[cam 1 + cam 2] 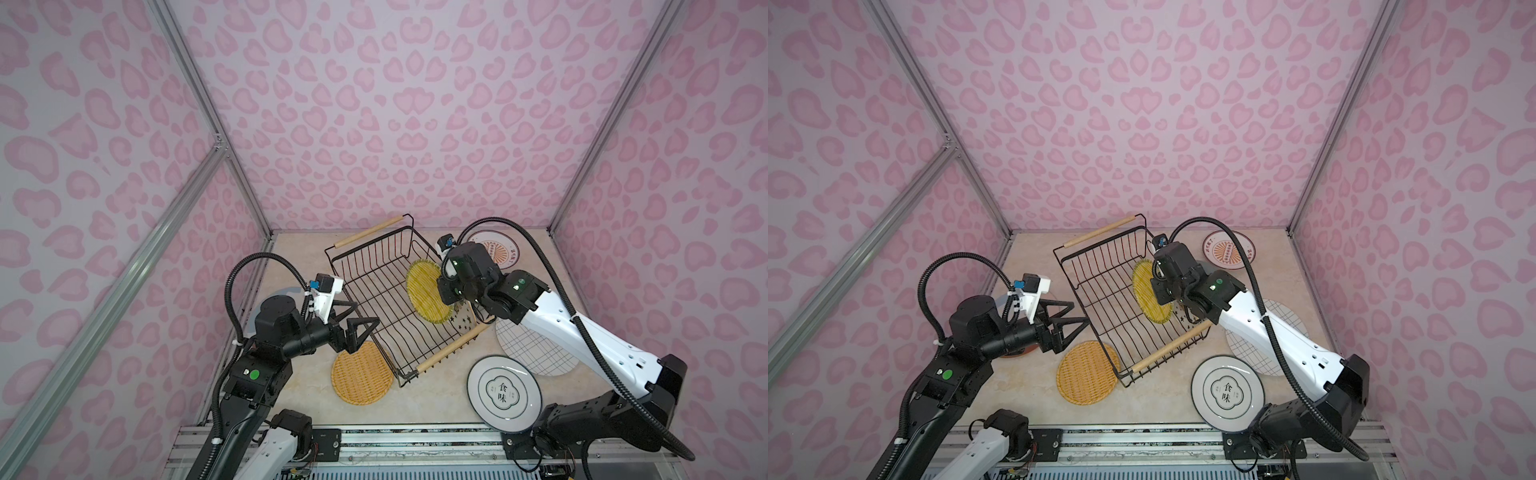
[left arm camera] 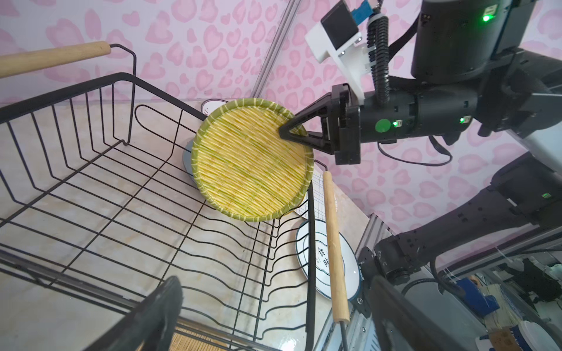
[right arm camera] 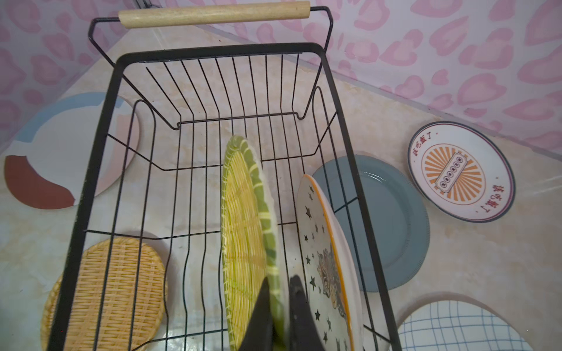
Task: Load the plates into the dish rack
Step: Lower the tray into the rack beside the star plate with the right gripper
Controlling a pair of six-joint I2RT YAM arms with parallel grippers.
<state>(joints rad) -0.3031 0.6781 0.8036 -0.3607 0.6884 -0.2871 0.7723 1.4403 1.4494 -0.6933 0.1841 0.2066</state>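
So the right hand [image 2: 285,131] is clamped on the rim of the yellow-green woven plate [image 2: 249,161], which hangs on edge above the dish rack [image 3: 98,152], while the left hand [image 1: 367,314] hangs wide open just outside the rack.

Beige marbled desk [image 1: 428,399], pink heart-print wall panels [image 1: 395,104] on three sides, aluminium frame struts [image 1: 201,95] at the corners, slotted metal rail [image 1: 415,440] along the desk's near edge.

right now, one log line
right tool: shut on green woven plate, upright above dish rack | left tool: open | star plate: racked
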